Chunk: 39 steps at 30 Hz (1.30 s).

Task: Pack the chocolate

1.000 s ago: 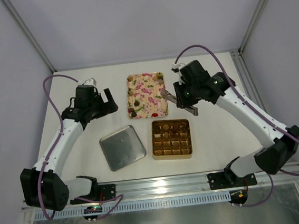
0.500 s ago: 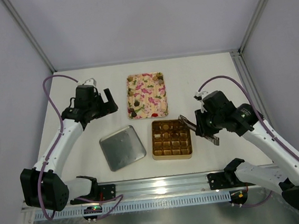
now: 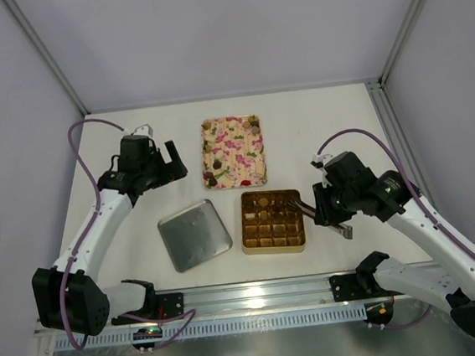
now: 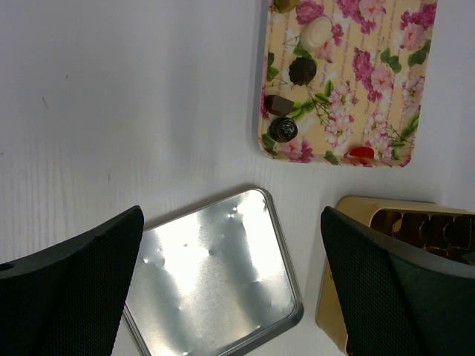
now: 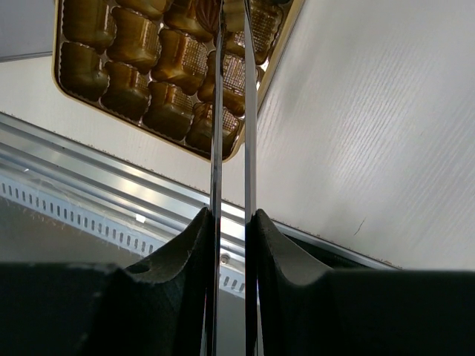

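The chocolate lies on the floral tray, upper centre in the top view, with some also in the gold box, close to the right gripper. The pieces are roundish lumps with no clear long axis; in the left wrist view they string down the tray's left edge. The left gripper hangs wide open at upper left. The right gripper clamps thin metal tweezers, which point leftward over the right-hand cells of the gold box. Whether the tips carry a piece cannot be told.
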Each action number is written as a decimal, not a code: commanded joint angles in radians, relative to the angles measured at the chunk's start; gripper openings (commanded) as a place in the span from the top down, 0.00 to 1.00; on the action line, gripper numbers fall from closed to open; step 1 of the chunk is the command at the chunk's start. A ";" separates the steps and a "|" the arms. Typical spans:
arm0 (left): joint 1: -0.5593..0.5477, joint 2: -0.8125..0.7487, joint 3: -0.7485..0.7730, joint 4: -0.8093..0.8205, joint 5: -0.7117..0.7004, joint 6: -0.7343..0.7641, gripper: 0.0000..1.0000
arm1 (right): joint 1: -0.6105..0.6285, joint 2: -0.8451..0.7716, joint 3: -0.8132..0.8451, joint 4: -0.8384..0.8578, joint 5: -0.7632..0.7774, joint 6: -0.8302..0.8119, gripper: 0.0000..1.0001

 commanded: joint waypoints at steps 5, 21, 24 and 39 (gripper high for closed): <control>0.002 -0.012 0.031 0.006 -0.012 0.016 0.00 | 0.001 -0.021 -0.008 -0.010 -0.022 0.012 0.73; 0.002 -0.007 0.033 0.006 -0.009 0.017 0.00 | 0.007 -0.017 -0.019 -0.021 -0.027 0.023 0.65; 0.000 -0.007 0.033 0.006 -0.007 0.017 0.00 | 0.007 -0.011 -0.014 -0.027 -0.024 0.023 0.64; 0.000 -0.007 0.034 0.006 -0.009 0.016 0.00 | 0.007 0.005 0.066 -0.044 -0.004 0.028 0.60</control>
